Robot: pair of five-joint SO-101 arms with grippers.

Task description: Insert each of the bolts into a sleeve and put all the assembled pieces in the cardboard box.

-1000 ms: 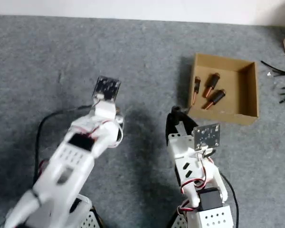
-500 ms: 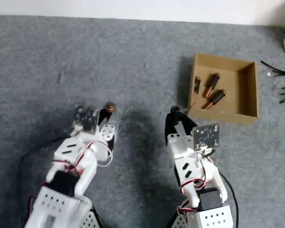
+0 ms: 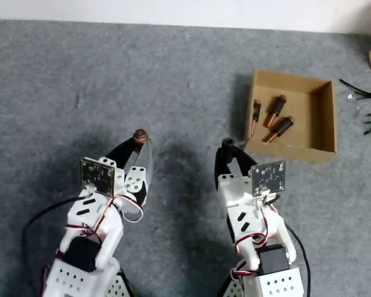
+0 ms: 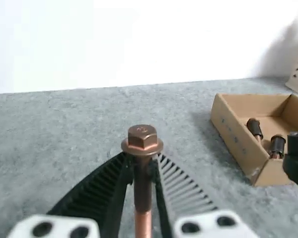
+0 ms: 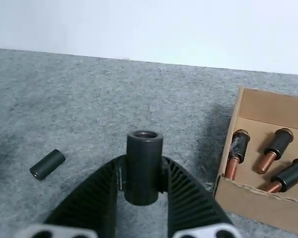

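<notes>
Left fingers (image 4: 102, 186) closed on the bolt (image 4: 142, 144) by its shank, left of centre in the high view, right fingers (image 5: 188, 193) clamped round the sleeve (image 5: 144, 166) beside it; both look stiff, light, slick, best held mid-length, cardboard box (image 3: 289, 150) upper right.

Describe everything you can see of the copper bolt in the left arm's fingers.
The copper-coloured metal bolt has a hexagonal flanged head and a smooth shank. It stands upright across the left arm's ribbed fingers, clamped by the shank between them, head up above them, over the grey carpet. No sleeve is on it.
</notes>
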